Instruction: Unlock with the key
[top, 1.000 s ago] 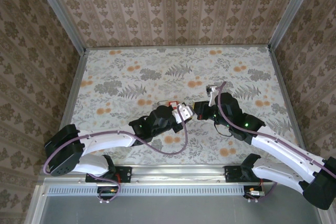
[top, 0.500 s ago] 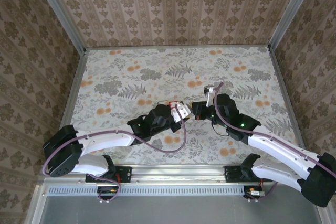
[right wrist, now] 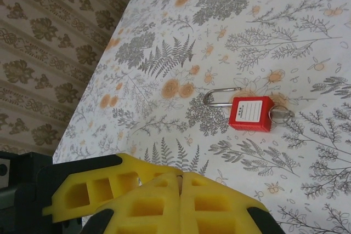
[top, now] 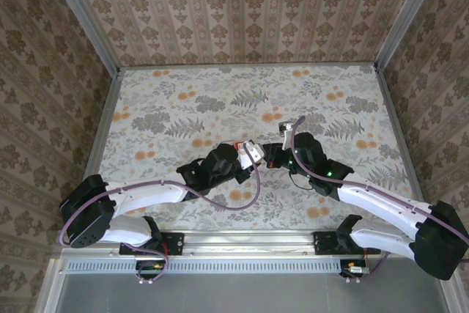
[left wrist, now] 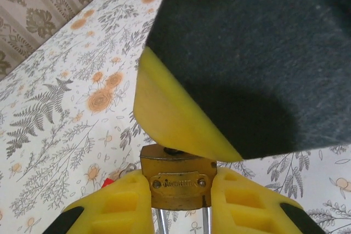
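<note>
Closing in, the right claw [top: 273, 154] has slid leftwards and now meets the left claw [left wrist: 176, 191], which grips the brass padlock [left wrist: 176, 182]. The right claw is clamped shut, with the key hidden between its pads, we judge, so insertion looks near. A floral tabletop [top: 220, 93] sits between patterned walls [top: 242, 12].

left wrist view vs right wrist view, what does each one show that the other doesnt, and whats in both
Left wrist, not right wrist: the brass padlock clamped in the left gripper, shackle pointing toward the camera.
Right wrist, not left wrist: the red padlock lying whole on the table, silvery shackle on its left.
Both: the right gripper, shut in its own view, one yellow pad at the brass padlock's top in the other; the floral table.
</note>
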